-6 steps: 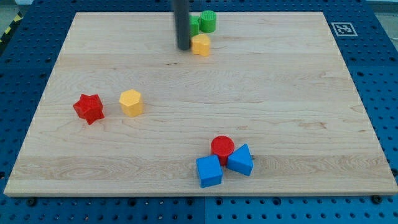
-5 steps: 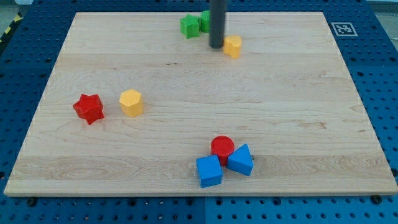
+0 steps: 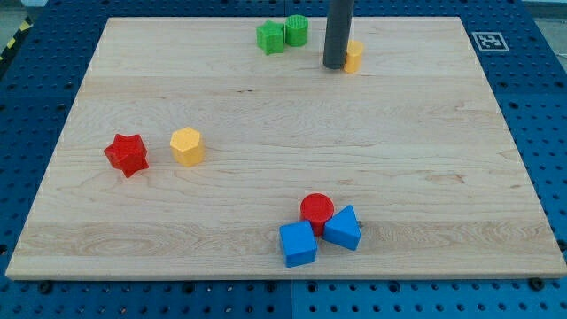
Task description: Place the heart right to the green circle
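My tip (image 3: 335, 66) touching yellow heart (image 3: 353, 56), right of green circle (image 3: 297, 30), no tool shown

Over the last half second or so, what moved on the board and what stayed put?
My tip slid toward the view's right, pushing the yellow heart ahead of it, now right of the green circle. The green block beside the circle, the red and blue blocks and the yellow hexagon stayed put.

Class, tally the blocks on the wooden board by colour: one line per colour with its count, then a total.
Green: 2, a green star-like block and a green circle
Yellow: 2, a yellow heart and a yellow hexagon
Red: 2, a red star and a red circle
Blue: 2, a blue cube and a blue block
Total: 8
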Controlling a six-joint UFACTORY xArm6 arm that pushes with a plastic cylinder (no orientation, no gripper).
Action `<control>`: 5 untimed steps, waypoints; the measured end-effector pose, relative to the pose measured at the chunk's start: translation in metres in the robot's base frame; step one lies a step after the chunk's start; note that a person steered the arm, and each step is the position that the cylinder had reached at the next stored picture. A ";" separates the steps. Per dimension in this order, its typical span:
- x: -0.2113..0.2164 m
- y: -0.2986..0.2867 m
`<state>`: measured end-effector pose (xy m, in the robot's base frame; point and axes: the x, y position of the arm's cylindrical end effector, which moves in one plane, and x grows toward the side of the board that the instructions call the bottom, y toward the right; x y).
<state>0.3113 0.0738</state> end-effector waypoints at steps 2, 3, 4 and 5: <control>0.026 0.038; -0.010 0.032; -0.027 0.025; -0.026 0.027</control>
